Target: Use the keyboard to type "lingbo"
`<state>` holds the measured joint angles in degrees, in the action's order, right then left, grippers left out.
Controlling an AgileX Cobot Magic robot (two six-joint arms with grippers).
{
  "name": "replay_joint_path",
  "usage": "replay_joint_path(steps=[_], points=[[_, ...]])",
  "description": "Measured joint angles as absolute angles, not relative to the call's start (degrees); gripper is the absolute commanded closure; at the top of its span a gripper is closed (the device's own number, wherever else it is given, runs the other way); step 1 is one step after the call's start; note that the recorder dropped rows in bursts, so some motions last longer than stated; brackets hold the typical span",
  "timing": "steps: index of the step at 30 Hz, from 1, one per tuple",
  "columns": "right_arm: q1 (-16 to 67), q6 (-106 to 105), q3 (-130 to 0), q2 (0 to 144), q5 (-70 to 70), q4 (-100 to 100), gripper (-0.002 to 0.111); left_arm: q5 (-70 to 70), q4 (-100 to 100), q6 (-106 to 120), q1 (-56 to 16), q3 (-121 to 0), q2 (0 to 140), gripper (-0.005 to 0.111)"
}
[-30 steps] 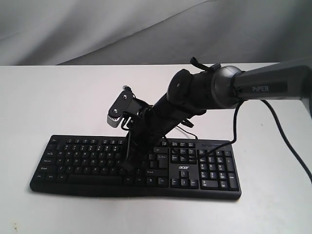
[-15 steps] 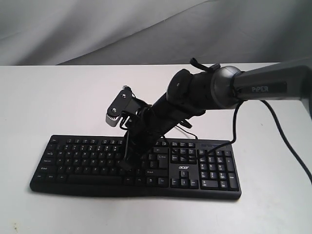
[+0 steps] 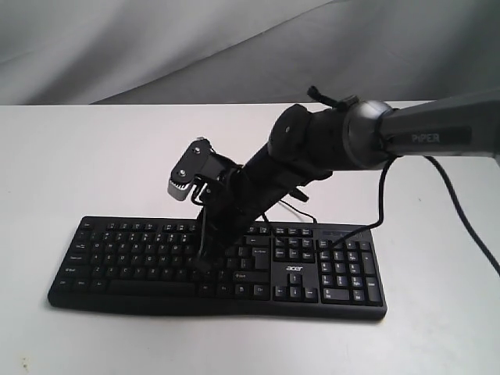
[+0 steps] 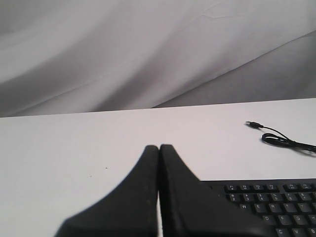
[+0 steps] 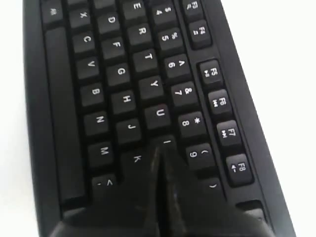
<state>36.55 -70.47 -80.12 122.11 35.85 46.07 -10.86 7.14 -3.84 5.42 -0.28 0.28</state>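
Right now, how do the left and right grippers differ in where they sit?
The right gripper has its tip at the I key of the keyboard. The left gripper points over bare table, with the keyboard off to one side. The right gripper shows in the exterior view, angled down onto the keys, while the left gripper is outside that view. Both are shut and hold nothing.

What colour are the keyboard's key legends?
White, on the black keyboard; sharpest in the right wrist view.

exterior: high front | left wrist: low beside keyboard (image 4: 269,207) | right wrist — close above
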Motion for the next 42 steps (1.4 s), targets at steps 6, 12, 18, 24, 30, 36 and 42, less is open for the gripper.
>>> replay_joint_path(steps=[6,12,18,24,30,36,42], points=[[36.4,-69.8,-80.1,117.0,38.6,44.2,0.108,-10.9,7.1,-3.8,5.4,-0.3,0.3,0.106],[35.2,-62.9,-80.1,108.5,39.2,38.2,0.108,-10.9,7.1,-3.8,5.4,-0.3,0.3,0.106],[32.5,-55.7,-80.1,94.8,36.7,35.0,0.108,-10.9,7.1,-3.8,5.4,-0.3,0.3,0.106],[32.4,-52.3,-73.5,79.6,30.8,30.5,0.108,-10.9,7.1,-3.8,5.4,-0.3,0.3,0.106],[32.4,-39.9,-59.6,63.8,25.8,30.5,0.108,-10.9,7.1,-3.8,5.4,-0.3,0.3,0.106],[32.4,-39.0,-58.8,55.3,21.4,25.9,0.108,-10.9,7.1,-3.8,5.4,-0.3,0.3,0.106],[32.4,-25.9,-58.8,43.3,12.2,19.9,0.108,-10.9,7.1,-3.8,5.4,-0.3,0.3,0.106]])
